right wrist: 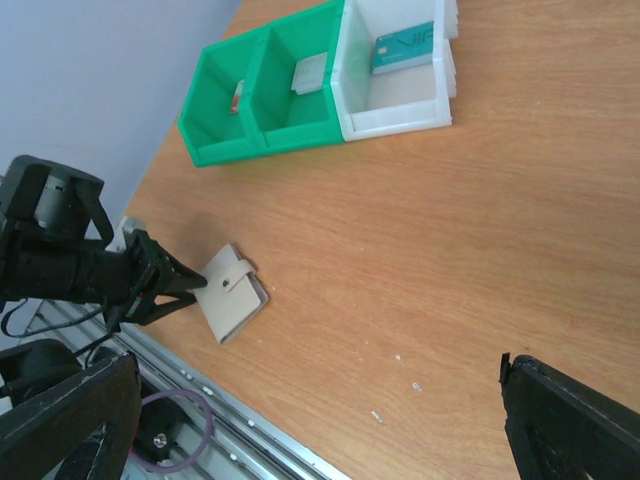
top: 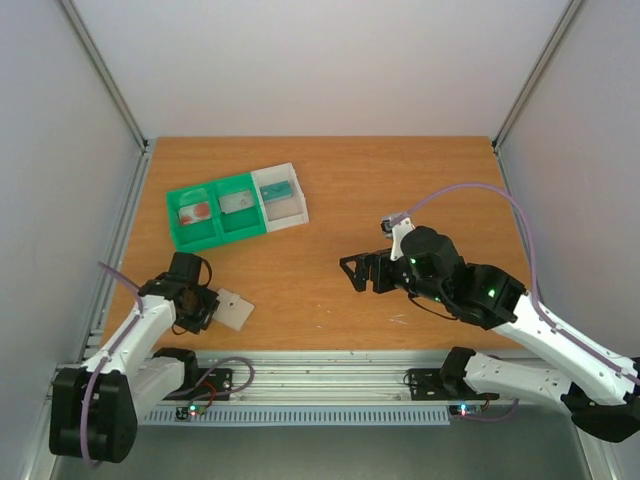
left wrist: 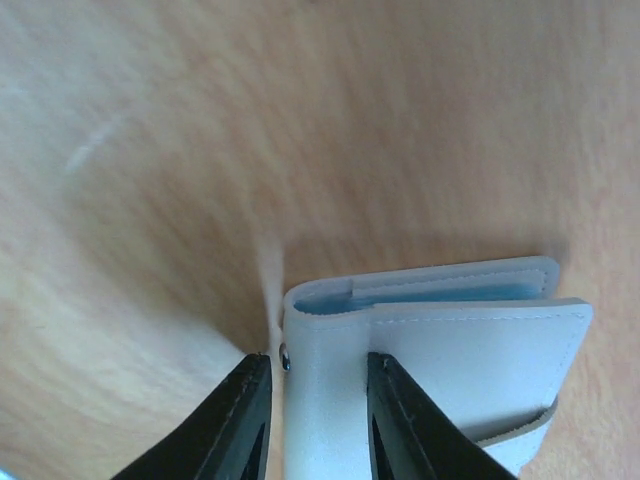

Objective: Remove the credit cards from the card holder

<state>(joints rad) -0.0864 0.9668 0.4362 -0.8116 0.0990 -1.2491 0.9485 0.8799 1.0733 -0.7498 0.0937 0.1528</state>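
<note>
Across the whole workspace runs the wooden table (top: 330, 190), and everything I'm working with sits on it. The right arm (top: 520, 320) reaches in from the near right. I have the right gripper (top: 356, 273) hanging over the middle of the table with its jaws spread wide and nothing between them, well apart from the tray and the holder. The left arm (top: 130, 340) is folded low at the near left corner.

At the far left lies the green-and-white tray (top: 196, 241), with two green compartments and one white. The credit cards I can make out are in it, one to a compartment: a teal card (right wrist: 405, 47) in the white one, a pale card (right wrist: 308, 72) in the middle green one, and a red-printed card (top: 196, 212) in the outer green one.

The card holder (right wrist: 232, 292) lies folded on the table near the front edge, just beside the left arm's wrist, a short way in front of the tray. Through the left wrist camera I see a sliver of blue between its leaves.

The left gripper (left wrist: 318, 365) has its jaws drawn narrow around the holder's near corner, one finger (left wrist: 245, 420) just off the edge and the other over the pale face. I cannot tell whether they are pinching it.

A small metal snap (left wrist: 285, 356) shows at that edge.
</note>
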